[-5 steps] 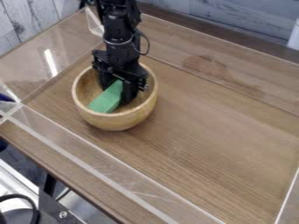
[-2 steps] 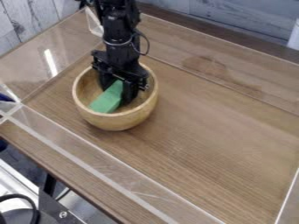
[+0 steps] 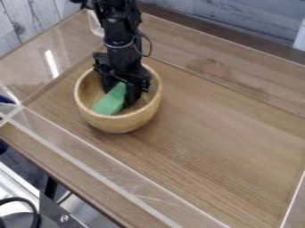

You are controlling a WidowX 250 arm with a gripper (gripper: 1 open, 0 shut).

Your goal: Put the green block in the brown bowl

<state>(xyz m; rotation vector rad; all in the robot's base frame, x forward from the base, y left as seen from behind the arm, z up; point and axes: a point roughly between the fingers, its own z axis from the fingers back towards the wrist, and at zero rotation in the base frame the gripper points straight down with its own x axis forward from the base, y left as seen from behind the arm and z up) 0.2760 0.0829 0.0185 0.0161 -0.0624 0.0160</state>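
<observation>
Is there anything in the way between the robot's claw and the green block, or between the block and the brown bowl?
Nothing visible: the gripper is down at the green block, which already lies inside the brown bowl.

Brown bowl [image 3: 134, 123] and green block [image 3: 112, 101] a touch farther right in view than before.

A brown wooden tabletop [image 3: 209, 134] fills the middle. A grey panelled wall [image 3: 21, 20] stands at eleven o'clock
</observation>
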